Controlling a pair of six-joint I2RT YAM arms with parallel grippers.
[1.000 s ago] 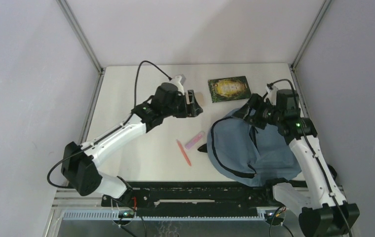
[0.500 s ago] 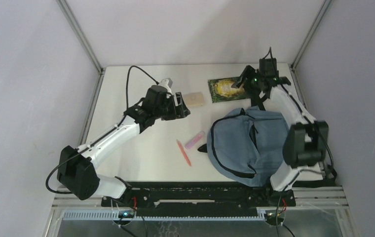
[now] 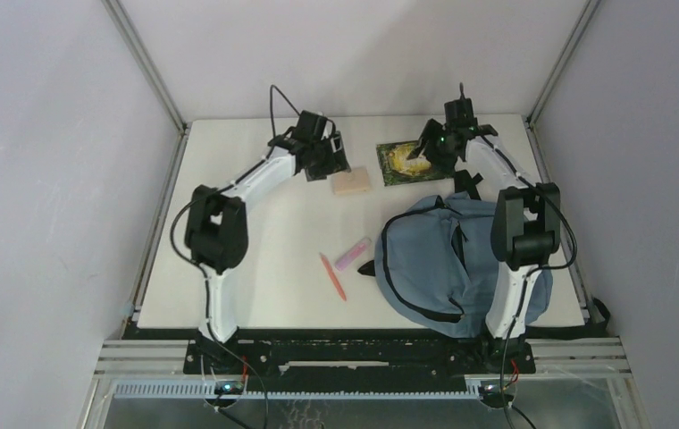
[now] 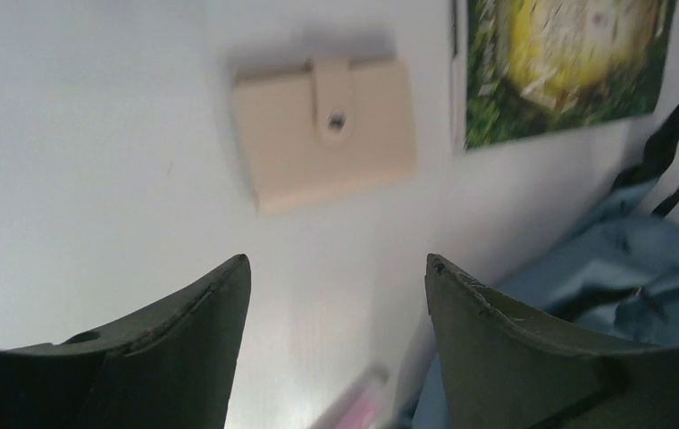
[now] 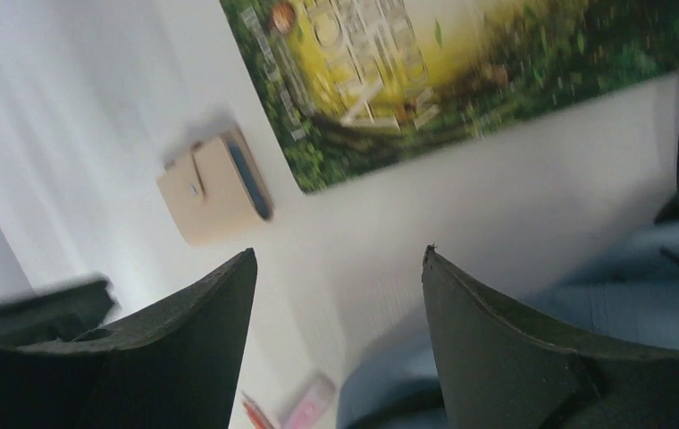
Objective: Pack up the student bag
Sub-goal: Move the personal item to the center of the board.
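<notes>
Though near student bag [image 3: 425,259], book [image 3: 394,167] beside wallet [image 3: 351,182].

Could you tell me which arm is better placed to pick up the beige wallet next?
Left: the left gripper, open, hovers beside the wallet; the right gripper is over the green book, farther off.

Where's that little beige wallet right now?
In the overhead view, the beige wallet lies toward the far middle of the table, just left of the green book and close by the left pincer.
</notes>
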